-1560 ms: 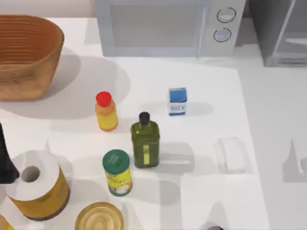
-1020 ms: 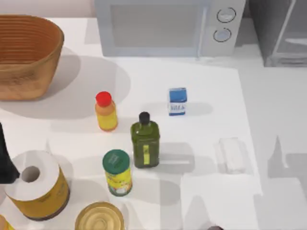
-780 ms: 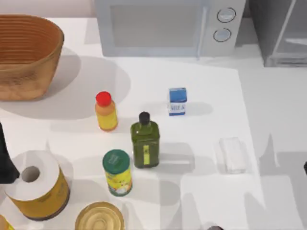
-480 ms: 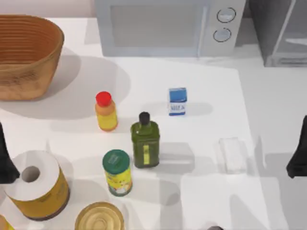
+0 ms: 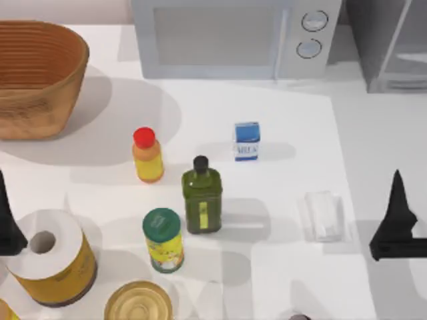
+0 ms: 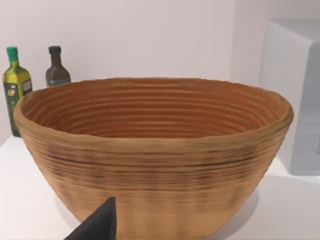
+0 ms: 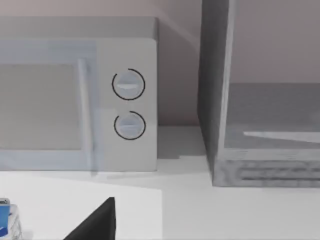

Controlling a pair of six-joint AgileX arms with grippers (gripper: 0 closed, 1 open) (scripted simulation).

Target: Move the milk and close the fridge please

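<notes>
Milk (image 5: pixel 246 141): upright on the tabletop (image 5: pixel 293 133), in front of the microwave (image 5: pixel 233 37).
Fridge (image 5: pixel 390 43): just right of the microwave, partly in view.
Right end effector (image 5: pixel 397 230): right of the clear plastic box (image 5: pixel 322 215), well apart from the milk; finger state cannot be told.
Left end effector (image 5: pixel 7 223): parked beside the paper roll (image 5: pixel 50 257), below the basket (image 5: pixel 37 77); finger state cannot be told.

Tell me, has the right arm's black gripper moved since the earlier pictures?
Yes. The right gripper has come in from the top view's right edge, now near the clear plastic box, which stayed put.
</notes>
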